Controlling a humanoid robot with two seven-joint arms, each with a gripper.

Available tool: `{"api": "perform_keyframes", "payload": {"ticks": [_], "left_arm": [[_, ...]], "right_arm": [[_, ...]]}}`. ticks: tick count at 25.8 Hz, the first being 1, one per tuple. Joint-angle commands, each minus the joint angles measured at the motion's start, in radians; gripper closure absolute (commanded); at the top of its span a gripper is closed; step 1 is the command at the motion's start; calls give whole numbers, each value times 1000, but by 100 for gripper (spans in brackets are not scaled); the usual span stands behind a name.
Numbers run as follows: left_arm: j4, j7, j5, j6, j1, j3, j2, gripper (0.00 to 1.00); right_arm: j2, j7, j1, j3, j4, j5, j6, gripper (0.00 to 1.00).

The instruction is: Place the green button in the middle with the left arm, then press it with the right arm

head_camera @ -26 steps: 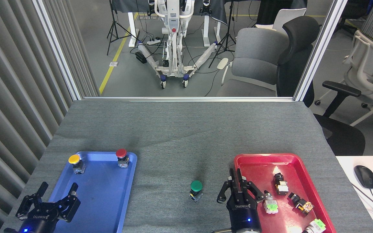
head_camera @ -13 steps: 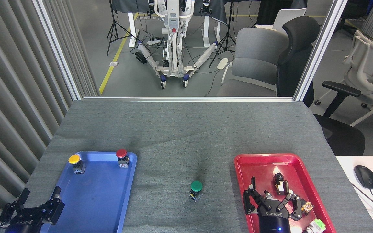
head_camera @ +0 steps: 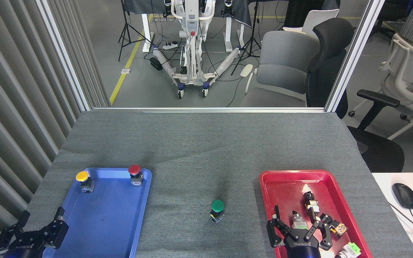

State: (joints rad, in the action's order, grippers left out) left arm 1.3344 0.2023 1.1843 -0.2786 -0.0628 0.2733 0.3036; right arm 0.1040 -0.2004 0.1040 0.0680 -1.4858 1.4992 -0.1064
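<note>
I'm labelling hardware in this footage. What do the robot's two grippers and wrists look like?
Both are twins: the left gripper and right gripper are black, multi-fingered, with jointed linkage fingers and white ROBOTIQ lettering across the palm. A little of each one's dark cylindrical wrist shows. No cables are visible on either.

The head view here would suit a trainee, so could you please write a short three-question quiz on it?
1. True or false: the green button stands in the blue tray.
2. Which buttons stand at the blue tray's far end? A) yellow button and red button B) two green ones C) none
3. Fill in: the right gripper hovers open over the ____ tray.

Key:
1. False; it stands on the grey tabletop between the trays.
2. A
3. red. The left gripper is open too, at the blue tray's near left corner.
</note>
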Motion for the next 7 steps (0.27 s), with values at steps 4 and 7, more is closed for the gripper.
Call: {"api": "perform_keyframes", "payload": {"ticks": [4,7], "left_arm": [[-9,0,-3,-1,1,1,-1,1],[-26,0,-5,-1,4,1,-5,1]], "right_arm": [[6,21,0,-2,1,-2,11,0],[6,22,0,-2,1,-2,4,0]]}}
